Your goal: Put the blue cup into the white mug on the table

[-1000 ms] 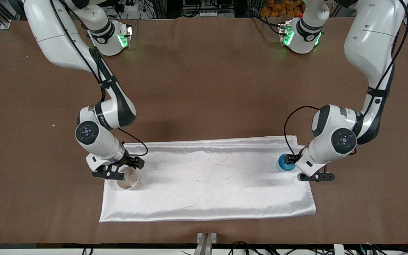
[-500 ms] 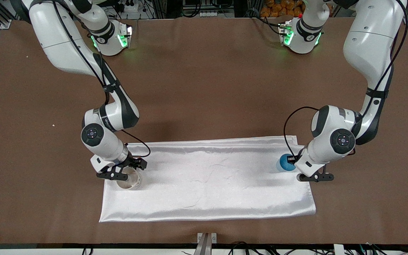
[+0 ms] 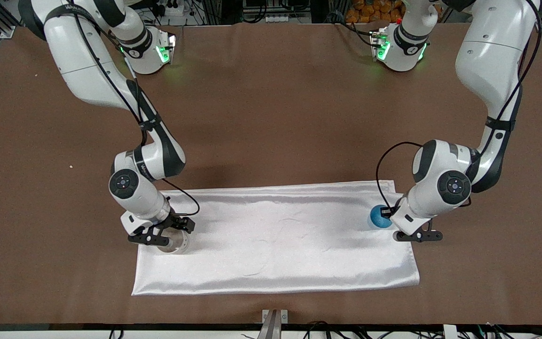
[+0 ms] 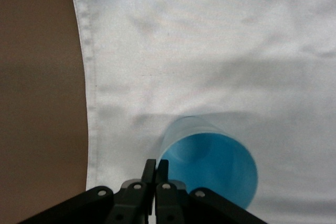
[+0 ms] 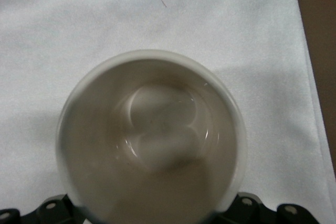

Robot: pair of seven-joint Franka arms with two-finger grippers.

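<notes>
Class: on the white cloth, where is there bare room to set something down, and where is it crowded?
Free: the white cloth between the white mug and the blue cup. Crowded: both ends, the right gripper at the mug, the left gripper at the cup.

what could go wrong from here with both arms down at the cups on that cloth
1. The left gripper pinches only one wall of the blue cup, with its fingers nearly together on the rim; such a grip may let the cup swing or slip when lifted.
2. Both the cup and the white mug stand on the shiny cloth, which could slide or bunch under them.
3. The right gripper sits at the mug's rim and might tip it.
</notes>
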